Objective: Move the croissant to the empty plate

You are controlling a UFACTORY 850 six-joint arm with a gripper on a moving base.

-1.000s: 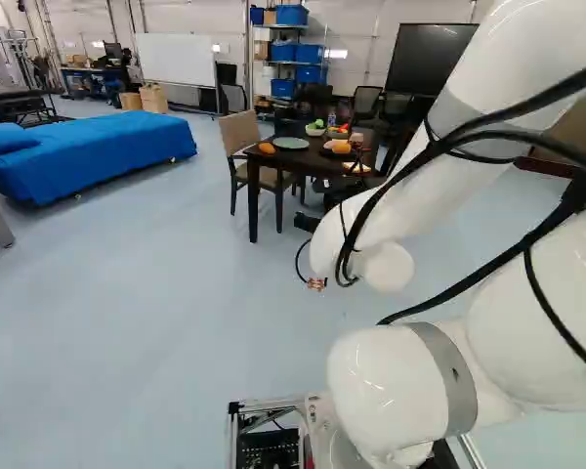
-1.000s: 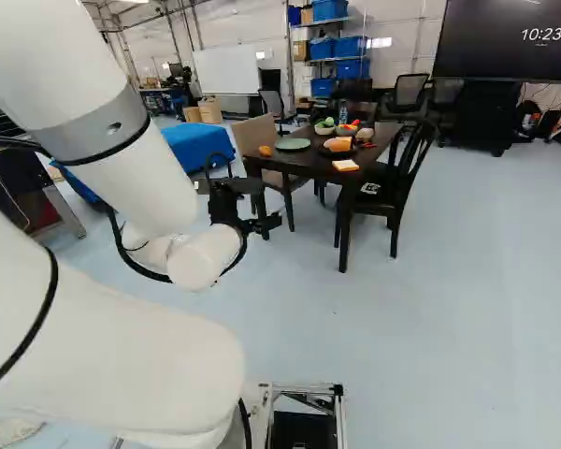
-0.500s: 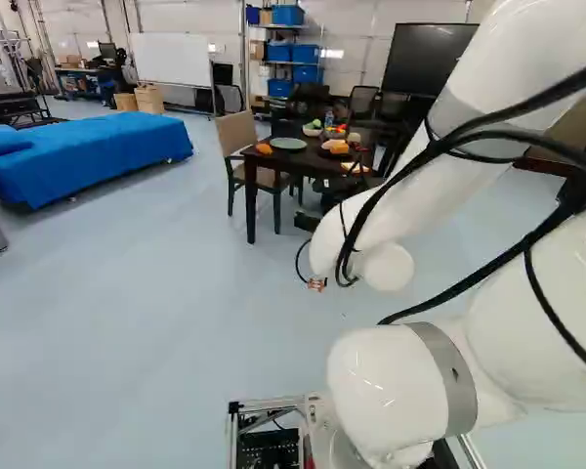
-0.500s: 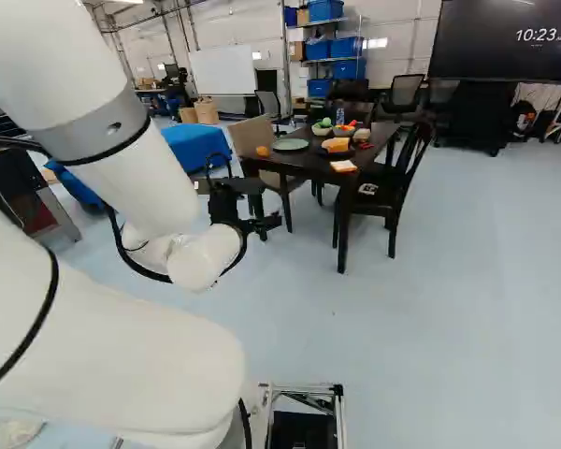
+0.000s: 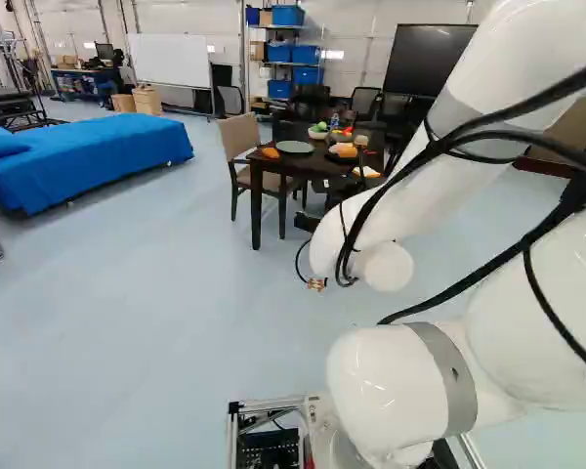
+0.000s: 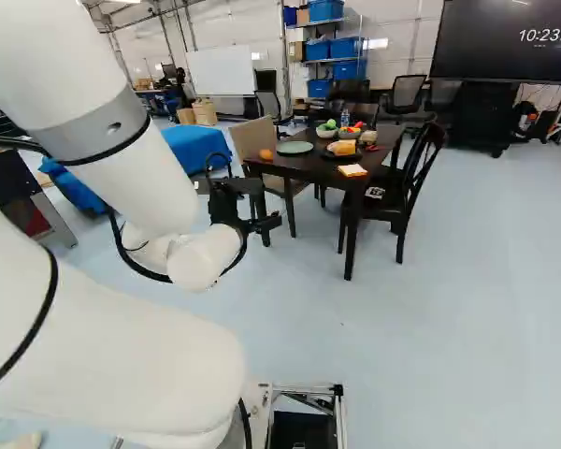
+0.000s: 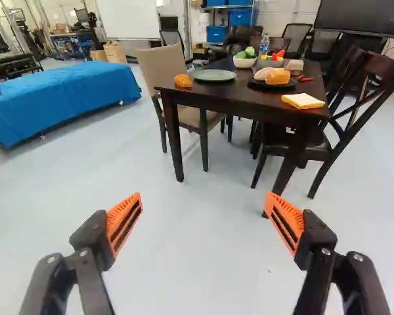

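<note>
In the right base view my gripper [image 6: 269, 223] hangs over the floor, short of the dark table [image 6: 304, 166]. The wrist view shows the gripper [image 7: 202, 220] open, with nothing between its orange pads. Ahead of it, the croissant [image 7: 182, 81] lies on the table's near corner, directly on the wood. Beside it stands the empty green plate [image 7: 213, 75]. A dark plate [image 7: 255, 84] farther along the table holds bread-like food [image 7: 277, 76].
A yellow-and-white item [image 7: 303, 100] lies near the table's edge, with bowls [image 7: 244, 62] behind. A beige chair [image 7: 163, 69] and a black chair [image 7: 341, 125] flank the table. A blue-covered bed [image 7: 59, 98] stands to one side.
The base has moved: the table and chairs have shifted slightly in both base views. The arm holds the same pose against its lowest joint.
</note>
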